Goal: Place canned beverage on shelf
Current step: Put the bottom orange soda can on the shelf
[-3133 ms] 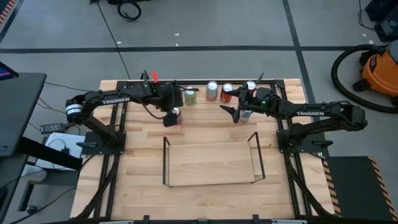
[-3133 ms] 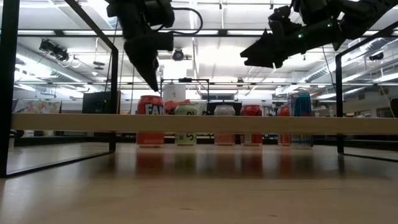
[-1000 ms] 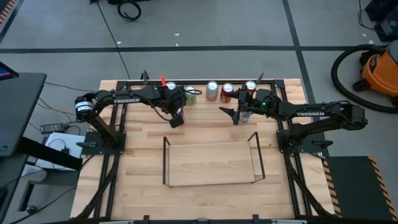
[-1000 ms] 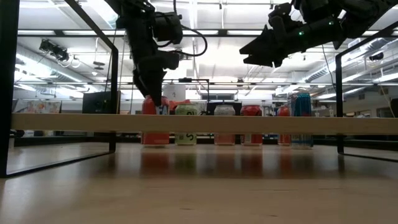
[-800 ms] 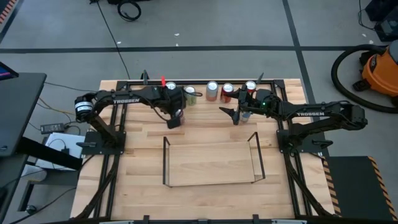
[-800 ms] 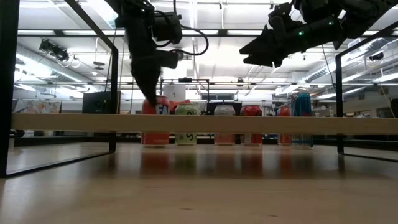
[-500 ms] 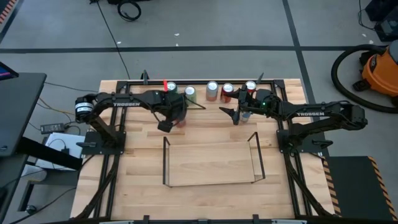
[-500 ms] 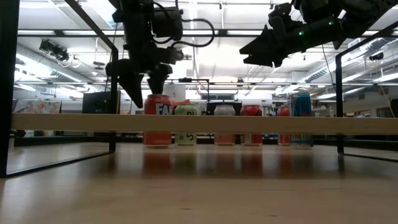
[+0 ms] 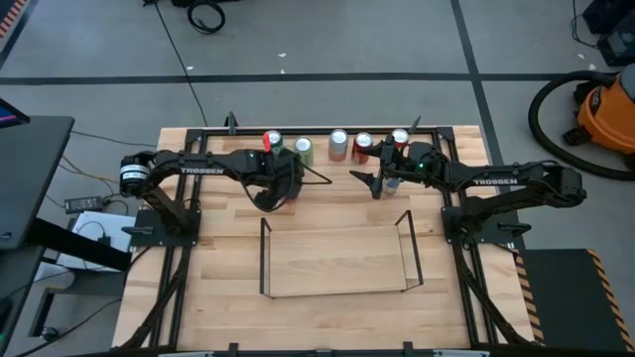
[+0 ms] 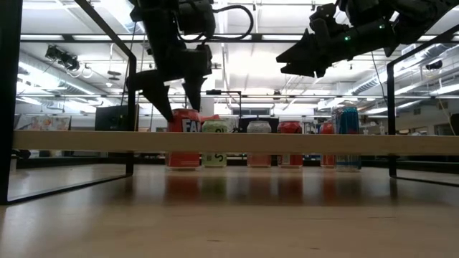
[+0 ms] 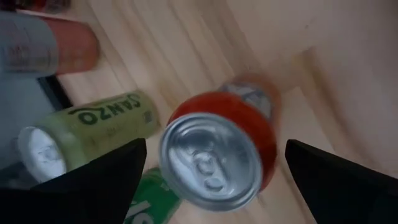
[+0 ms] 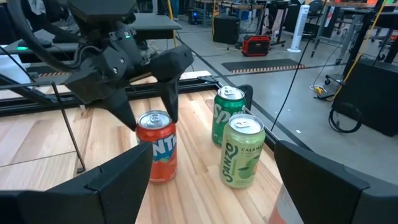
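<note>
An orange can (image 12: 155, 146) stands upright on the table at the far left, in front of a dark green can (image 12: 229, 115) and a pale green can (image 12: 242, 152). My left gripper (image 10: 179, 107) is open just above the orange can's top (image 11: 208, 162). One finger (image 12: 127, 112) stands on each side of the top without touching it. In the high view the gripper (image 9: 270, 196) hides the can. My right gripper (image 9: 365, 181) is open and empty, raised near the far right cans. The shelf (image 9: 335, 290) stands empty at the table's middle.
More cans stand in a row along the far edge: dark green (image 9: 272, 140), green (image 9: 303, 149), silver (image 9: 339, 144), red (image 9: 362, 147) and another (image 9: 400, 138). The shelf's thin black rods (image 10: 133, 107) rise between the cans and the near side. An orange vacuum (image 9: 607, 114) stands on the floor.
My left gripper has turned about its wrist above the orange can and shifted slightly toward the table's near edge. In the low view its fingers, which showed as one narrow point at the can's top, now stand apart on either side of it.
</note>
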Available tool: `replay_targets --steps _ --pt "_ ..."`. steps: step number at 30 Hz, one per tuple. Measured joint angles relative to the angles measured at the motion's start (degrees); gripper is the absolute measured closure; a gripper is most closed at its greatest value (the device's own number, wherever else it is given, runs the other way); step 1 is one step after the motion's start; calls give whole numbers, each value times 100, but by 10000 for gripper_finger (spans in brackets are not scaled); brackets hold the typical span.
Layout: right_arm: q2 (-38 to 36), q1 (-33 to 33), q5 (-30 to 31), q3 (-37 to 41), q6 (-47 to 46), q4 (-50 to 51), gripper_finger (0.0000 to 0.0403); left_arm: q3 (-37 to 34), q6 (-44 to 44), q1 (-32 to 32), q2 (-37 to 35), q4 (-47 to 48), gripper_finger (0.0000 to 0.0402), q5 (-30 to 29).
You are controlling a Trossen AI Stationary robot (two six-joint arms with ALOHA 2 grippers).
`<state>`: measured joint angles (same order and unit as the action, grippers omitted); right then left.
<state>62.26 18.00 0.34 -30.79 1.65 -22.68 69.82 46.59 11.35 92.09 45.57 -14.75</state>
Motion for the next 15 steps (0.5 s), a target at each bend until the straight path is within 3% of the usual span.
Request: replay_targets --steps 15 --pt "0 0 0 0 -15 0 55 4 -1475 123 55 99 6 701"
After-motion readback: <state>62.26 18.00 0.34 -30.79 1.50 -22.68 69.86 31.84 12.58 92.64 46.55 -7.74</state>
